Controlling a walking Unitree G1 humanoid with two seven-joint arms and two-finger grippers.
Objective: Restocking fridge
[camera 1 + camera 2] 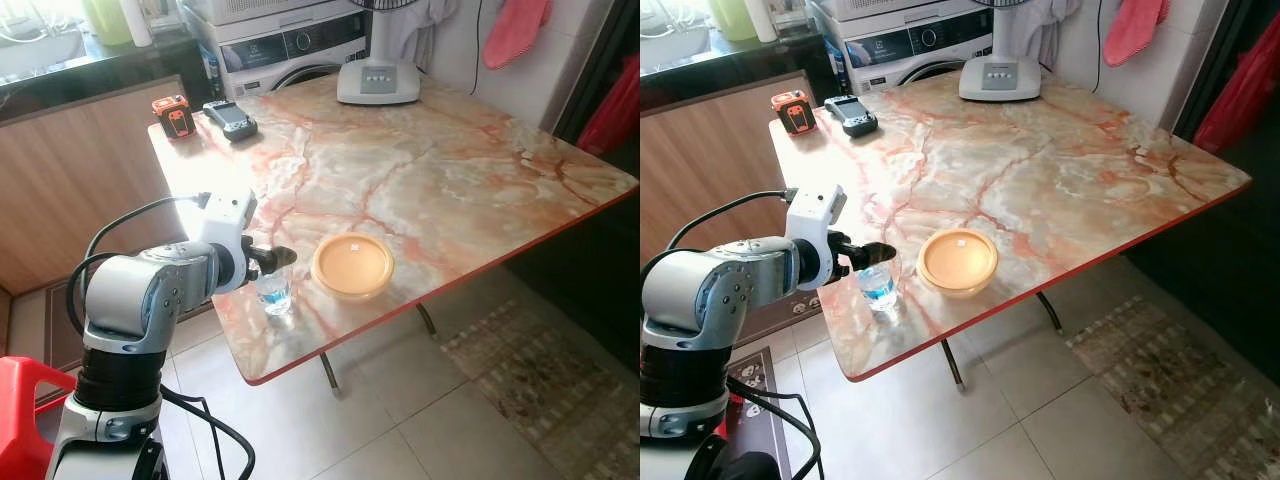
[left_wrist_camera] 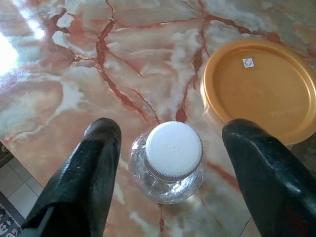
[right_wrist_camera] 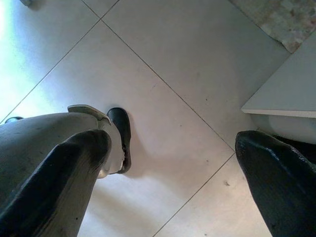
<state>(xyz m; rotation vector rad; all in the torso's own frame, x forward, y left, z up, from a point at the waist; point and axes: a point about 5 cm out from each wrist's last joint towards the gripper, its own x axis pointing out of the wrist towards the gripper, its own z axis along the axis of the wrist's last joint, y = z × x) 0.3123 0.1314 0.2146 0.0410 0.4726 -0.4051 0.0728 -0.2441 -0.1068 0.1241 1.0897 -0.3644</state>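
left pincer (image 2: 168, 163) spread apart around a small clear water bottle (image 2: 170, 163) with white cap, upright on marble counter (image 1: 420, 170).

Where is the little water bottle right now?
The water bottle stands near the table's front left corner, just left of the orange lidded container, with the left tool open around its white cap.

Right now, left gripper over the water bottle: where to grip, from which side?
Grip the water bottle on its clear body just under the white cap, coming in at a slant from above. It stands upright near the table edge, and the open left gripper already straddles it, a finger on each side. The orange-lidded container sits close beside, so keep the fingers tight to the bottle.
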